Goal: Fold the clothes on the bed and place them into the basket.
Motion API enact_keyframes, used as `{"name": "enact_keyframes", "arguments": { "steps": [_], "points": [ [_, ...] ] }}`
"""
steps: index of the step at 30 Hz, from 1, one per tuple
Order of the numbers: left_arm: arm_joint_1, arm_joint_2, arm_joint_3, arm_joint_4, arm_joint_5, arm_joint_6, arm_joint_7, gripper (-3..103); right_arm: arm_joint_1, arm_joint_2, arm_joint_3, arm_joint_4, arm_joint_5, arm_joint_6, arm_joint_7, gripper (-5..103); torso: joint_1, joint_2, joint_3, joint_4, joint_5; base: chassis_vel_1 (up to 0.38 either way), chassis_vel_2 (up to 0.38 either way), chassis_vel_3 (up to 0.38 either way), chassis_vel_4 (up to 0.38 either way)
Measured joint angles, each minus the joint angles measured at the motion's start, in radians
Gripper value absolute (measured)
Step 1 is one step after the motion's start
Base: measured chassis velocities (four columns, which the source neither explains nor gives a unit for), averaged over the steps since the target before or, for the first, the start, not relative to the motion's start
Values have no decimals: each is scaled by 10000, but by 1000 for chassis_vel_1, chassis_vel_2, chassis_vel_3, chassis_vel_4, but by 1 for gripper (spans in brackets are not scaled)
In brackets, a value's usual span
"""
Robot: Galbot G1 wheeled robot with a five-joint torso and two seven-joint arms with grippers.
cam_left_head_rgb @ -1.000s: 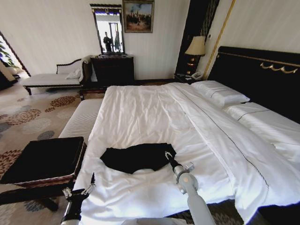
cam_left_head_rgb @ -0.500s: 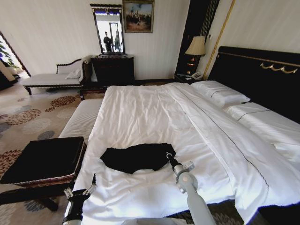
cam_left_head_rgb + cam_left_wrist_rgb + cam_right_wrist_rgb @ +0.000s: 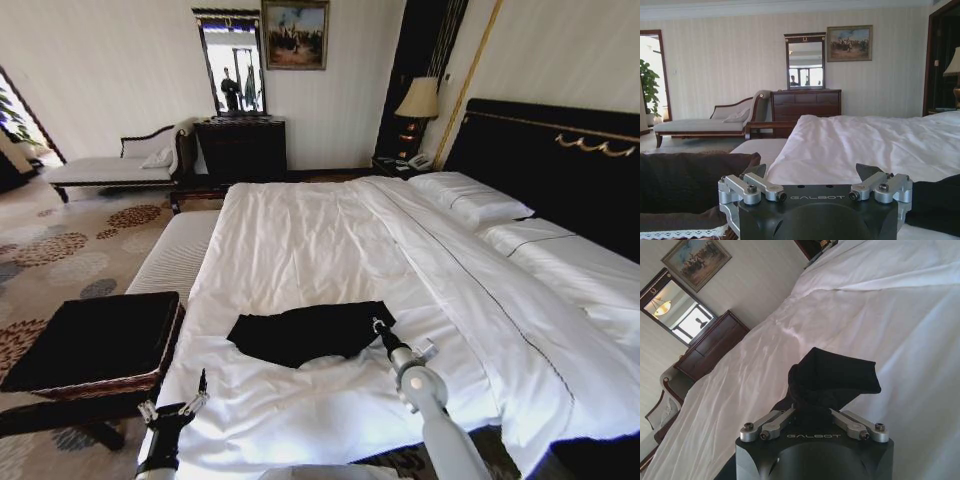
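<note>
The right gripper (image 3: 378, 325) pinches a corner of the black T-shirt (image 3: 305, 333) lying on the bed (image 3: 330, 230), best drawn low and steady to fold squarely, while the left gripper (image 3: 192, 392) waits open beside the basket (image 3: 95, 385).

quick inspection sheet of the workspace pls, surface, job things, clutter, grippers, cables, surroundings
surface: large bed with white duvet, smooth, lightly creased.
job's things: black soft-fabric T-shirt lying in a long folded strip near the bed's foot, one edge lifted; shallow brown wicker basket with black lining beside the bed on the robot's left, nothing in it.
clutter: nothing seen.
grippers: right gripper jaws shut on the T-shirt's edge; left gripper open, low at the bed's foot, holding nothing.
cables: nothing seen.
surroundings: dark wooden dresser with mirror, chaise longue, bedside lamp.
</note>
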Motion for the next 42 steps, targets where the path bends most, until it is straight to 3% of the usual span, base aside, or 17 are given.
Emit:
{"name": "enact_keyframes", "arguments": {
  "steps": [13, 18, 22, 28, 32, 42],
  "points": [
    [-30, 37, -29, -121, -69, 13, -1, 100, -111, -820, 468, 423, -1003, 18, -10, 4, 0, 0, 0, 1, 1, 0, 0, 0, 0],
    [-67, 65, -56, -184, -113, 66, -16, 100, -86, -1129, 140, 578, -1112, -58, -15, 4, 0, 0, 0, 0, 0, 0, 0, 0, 0],
    [-3, 69, -244, -272, -195, 90, -22, 100, 181, -1354, -714, 1131, -1041, -561, -11, 4, 0, 0, 0, 1, -1, 0, 0, 0, 0],
    [54, 176, -515, -506, -327, 218, -31, 100, 1038, -1264, -2069, 1478, -501, -787, 172, 4, 0, 0, 0, 0, -4, 0, 0, 0, 0],
    [-31, 286, -652, -593, -339, 345, -43, 100, 2018, -816, -3426, 977, -536, -817, 317, 4, 1, 0, 1, 3, -3, 0, 0, 0, 0],
    [20, 54, -790, -592, -344, 384, -50, 100, 2593, 141, -4643, 139, -888, -712, 444, 4, 1, 0, 0, 2, -3, 0, 0, 0, 0]
  ]
}}
